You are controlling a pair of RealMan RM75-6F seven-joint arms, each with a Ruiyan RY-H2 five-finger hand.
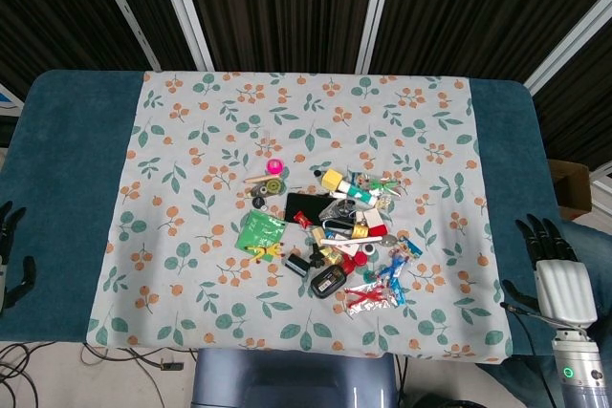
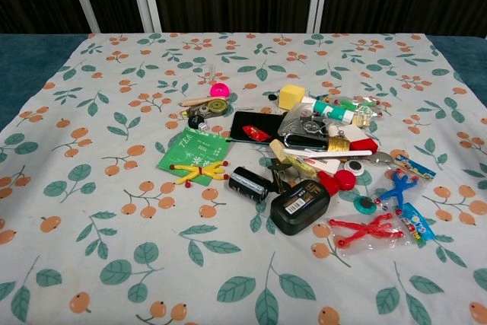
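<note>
Two hands sit at the bottom corners of the head view, both well apart from the heap of small things at the centre. At lower right, the right hand [image 1: 553,265] is white-backed with black fingers fanned apart, pointing toward the top of the frame, and it holds nothing. At the lower left edge only dark fingers of the left hand [image 1: 11,255] show, spread and bare, over the teal table [image 1: 67,160]. Neither hand shows in the chest view.

Nearest the right hand, right of centre in the chest view, lie clear packets with a red stretchy figure [image 2: 369,229] and a blue stretchy figure [image 2: 398,186]. Nearest the left hand is a flat green sachet [image 2: 193,151] printed "TEA", its writing slanting toward the upper right. Just right of it lies a black boxy case with a white label [image 2: 300,205], its long axis slanting toward the lower right; the label's print is too small to read. All rest on the floral cloth [image 2: 91,188].
</note>
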